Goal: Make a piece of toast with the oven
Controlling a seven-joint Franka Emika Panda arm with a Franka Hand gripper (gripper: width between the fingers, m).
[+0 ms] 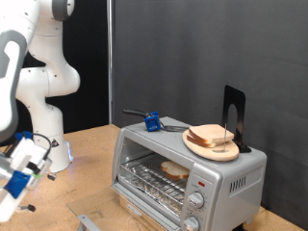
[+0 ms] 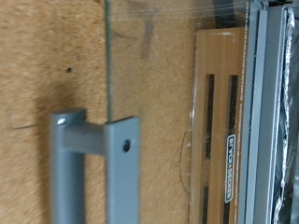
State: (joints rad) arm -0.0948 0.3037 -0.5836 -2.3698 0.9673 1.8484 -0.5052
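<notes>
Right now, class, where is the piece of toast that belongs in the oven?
In the exterior view the piece of toast lies on the wire rack inside the oven, lower centre, below the wooden plate on top.

The exterior view was evenly and fairly brightly lit against a dark backdrop, yet soft and low in detail. The boxy silver-grey metal oven (image 1: 190,175) caught a mild sheen, its shadow falling towards 5 o'clock. The wrist view was blurred, its grey metal door handle (image 2: 98,168) shadowing the wooden worktop (image 2: 47,56) towards 9 o'clock.

The white jointed robot arm (image 1: 43,82) bends downward; its blue-and-white gripper (image 1: 21,173) hangs low at the exterior view's left.
</notes>
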